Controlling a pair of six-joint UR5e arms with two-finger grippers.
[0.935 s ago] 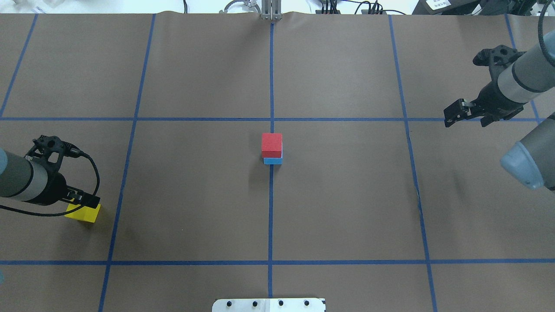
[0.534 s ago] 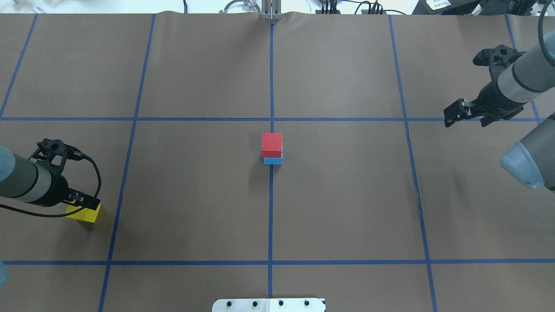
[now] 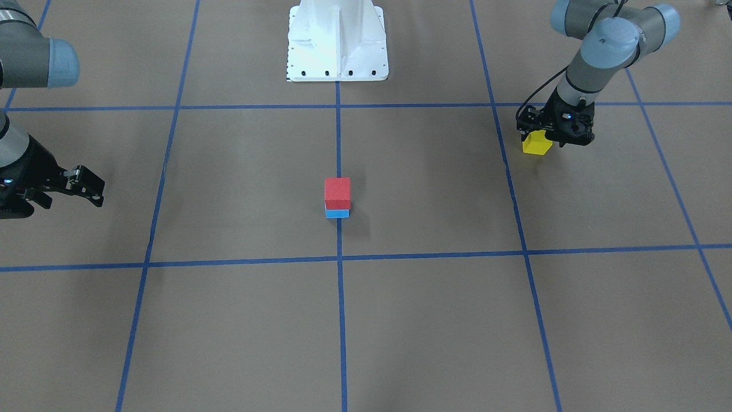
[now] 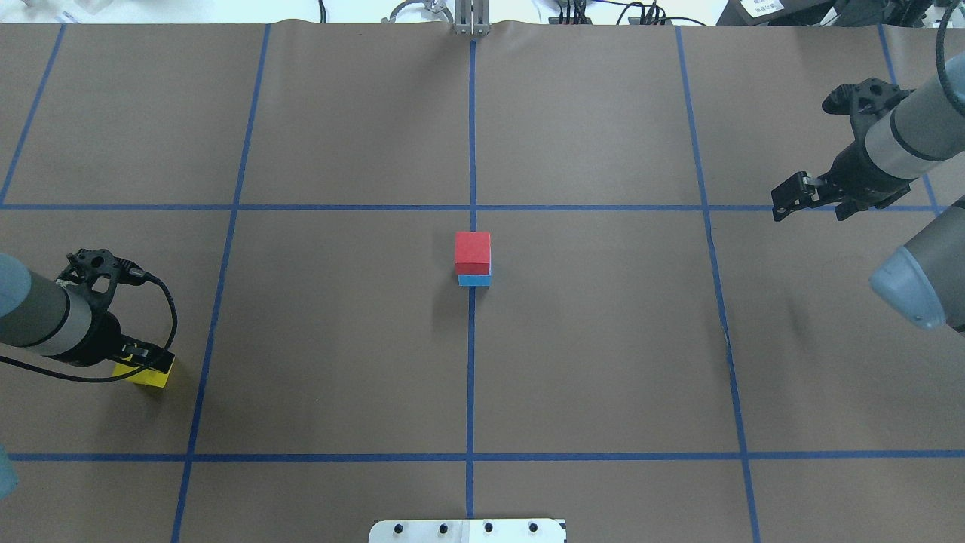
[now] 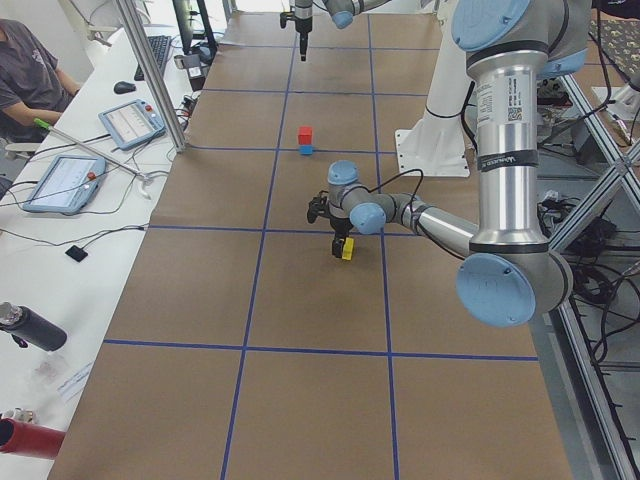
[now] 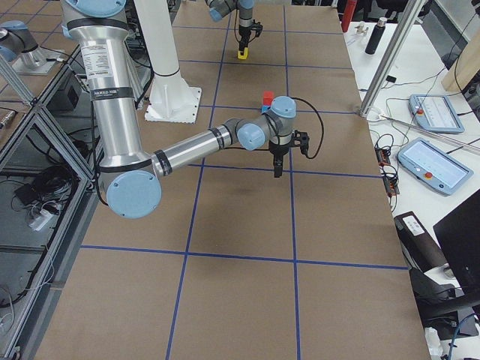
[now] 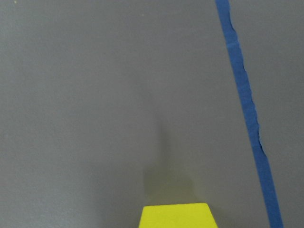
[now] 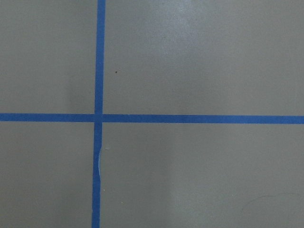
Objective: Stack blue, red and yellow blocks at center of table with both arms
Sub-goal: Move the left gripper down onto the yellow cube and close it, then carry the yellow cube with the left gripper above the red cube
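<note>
A red block [image 4: 473,251] sits on a blue block [image 4: 474,280] at the table's centre; the pair also shows in the front view, red [image 3: 337,193] on blue [image 3: 337,214]. A yellow block [image 4: 151,375] lies on the table at the far left, also seen in the front view [image 3: 536,145] and at the bottom edge of the left wrist view [image 7: 175,216]. My left gripper [image 4: 142,357] is low over the yellow block, fingers open around it. My right gripper [image 4: 785,204] is open and empty, above the table at the far right.
Blue tape lines [image 4: 472,339] divide the brown table into squares. The white robot base plate [image 3: 337,40] stands at the robot's edge. A side bench with tablets [image 5: 65,180] and a seated operator runs along the far edge of the table.
My left arm has come down closer over the yellow block. The yellow block, the red and blue blocks and the right arm have not moved.
</note>
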